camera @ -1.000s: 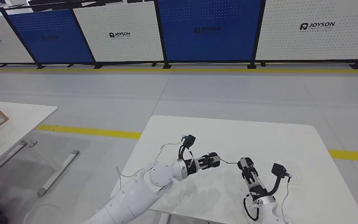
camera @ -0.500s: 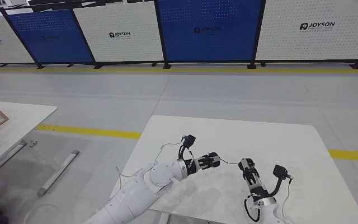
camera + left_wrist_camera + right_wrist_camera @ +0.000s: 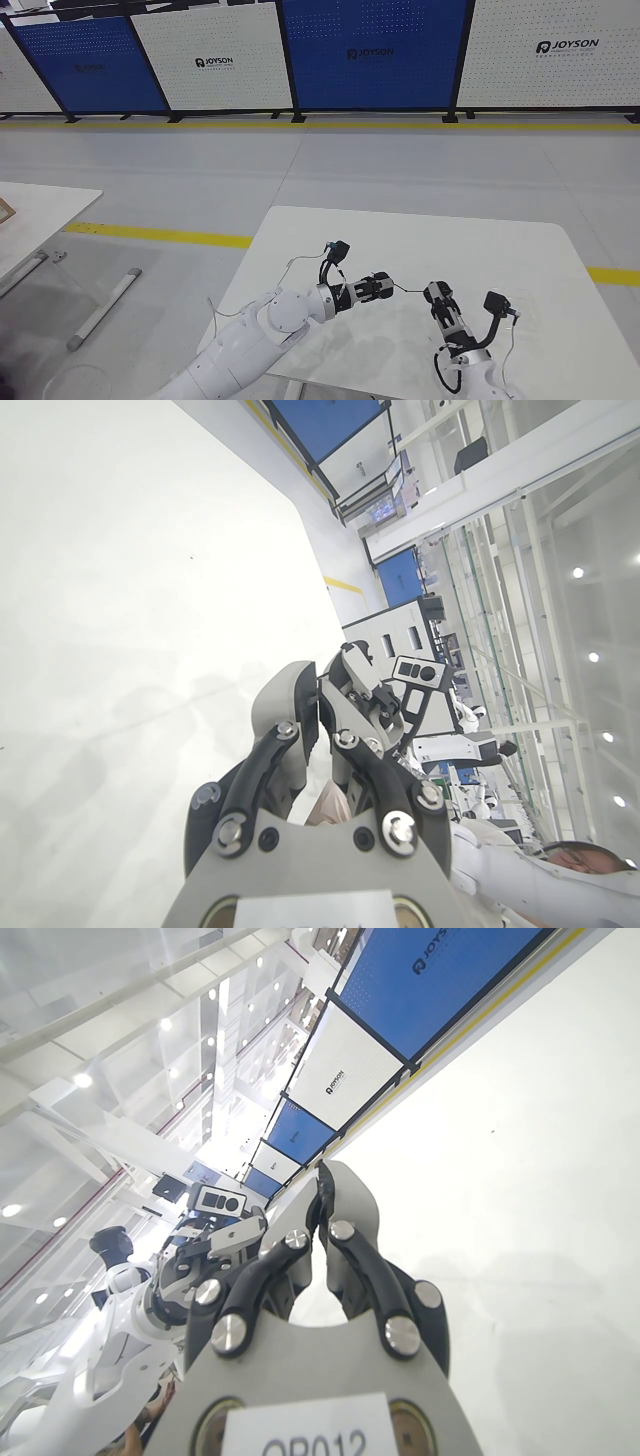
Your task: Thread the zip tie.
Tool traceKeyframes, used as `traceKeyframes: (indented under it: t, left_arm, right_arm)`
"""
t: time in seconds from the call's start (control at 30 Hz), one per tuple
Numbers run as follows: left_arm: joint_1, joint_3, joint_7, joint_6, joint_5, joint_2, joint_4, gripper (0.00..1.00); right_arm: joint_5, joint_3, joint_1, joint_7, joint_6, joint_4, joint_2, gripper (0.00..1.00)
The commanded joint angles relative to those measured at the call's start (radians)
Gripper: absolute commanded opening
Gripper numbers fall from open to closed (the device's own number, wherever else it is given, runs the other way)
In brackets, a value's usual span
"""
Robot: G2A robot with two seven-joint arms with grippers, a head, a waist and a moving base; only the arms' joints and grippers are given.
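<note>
Though faint from above, shows as a thin dark zip tie stretched across the short gap between the left gripper, pressed together on one end, and the right gripper, clamped on a black sliver of the other, both over the white table. Looks like the lining-up step, with no loop formed yet. Calls next for steering tail toward head slot, closely aligned, without slackening either pinch.

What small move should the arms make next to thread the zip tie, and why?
Probably ease the right gripper slightly toward the left gripper: both are shut, and the zip tie spans the short gap between them over the table, so a small closing move should feed it.
</note>
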Motion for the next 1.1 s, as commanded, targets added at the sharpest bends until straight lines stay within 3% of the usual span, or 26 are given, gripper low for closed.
traceKeyframes:
  t: [0.0,0.5,1.07]
  left_arm:
    - [0.0,0.0,0.0,0.0,0.0,0.0,0.0,0.0]
    - [0.0,0.0,0.0,0.0,0.0,0.0,0.0,0.0]
    - [0.0,0.0,0.0,0.0,0.0,0.0,0.0,0.0]
  right_arm:
    - [-0.002,0.001,-0.002,0.0,-0.001,-0.001,-0.002,0.0]
    - [-0.024,0.016,-0.014,0.01,-0.003,-0.006,-0.012,0.0]
    - [-0.017,-0.027,0.034,0.045,-0.011,0.051,-0.038,0.0]
